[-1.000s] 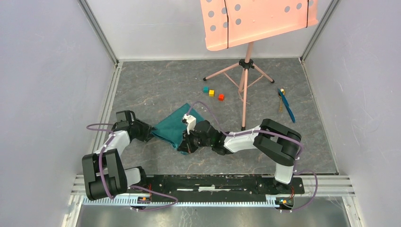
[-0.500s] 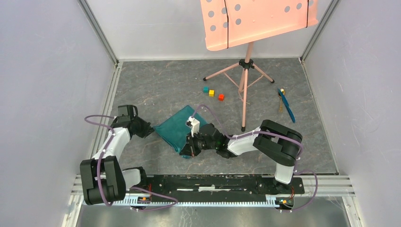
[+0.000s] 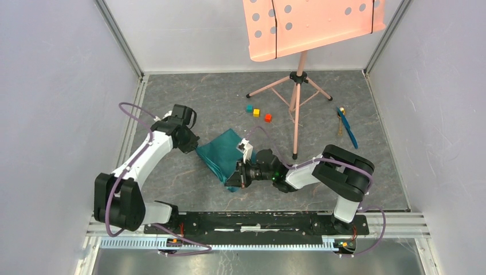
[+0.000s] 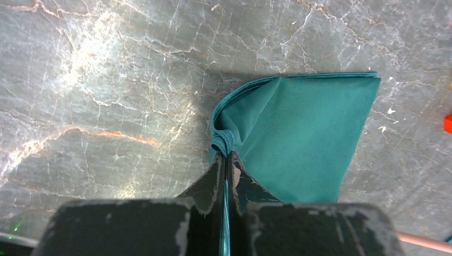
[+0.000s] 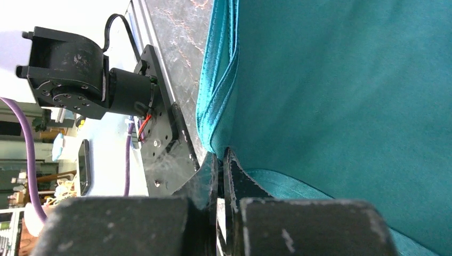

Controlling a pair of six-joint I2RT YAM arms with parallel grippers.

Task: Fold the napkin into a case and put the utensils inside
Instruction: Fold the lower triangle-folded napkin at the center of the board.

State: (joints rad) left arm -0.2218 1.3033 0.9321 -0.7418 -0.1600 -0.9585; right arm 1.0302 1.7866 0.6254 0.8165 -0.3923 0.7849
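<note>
A grey marbled worktop [image 3: 189, 97] was seen boxed in by pale walls, with a pink music stand [image 3: 298, 86] at the back and small cubes [image 3: 257, 112] beside its legs. The napkin [image 3: 220, 153] was found near the middle, doubled over in loose layers. Folding was judged under way, but the slim case was not yet formed. The utensils [image 3: 345, 127] were seen at the far right, well apart from the cloth, so that step was judged untouched. The left hand [image 3: 197, 149] was seen fully closed, with a bunched corner of the napkin pinched between its fingers [image 4: 216, 173]. The right hand [image 3: 232, 182] was likewise clamped shut on the napkin's near hem [image 5: 213, 106]
</note>
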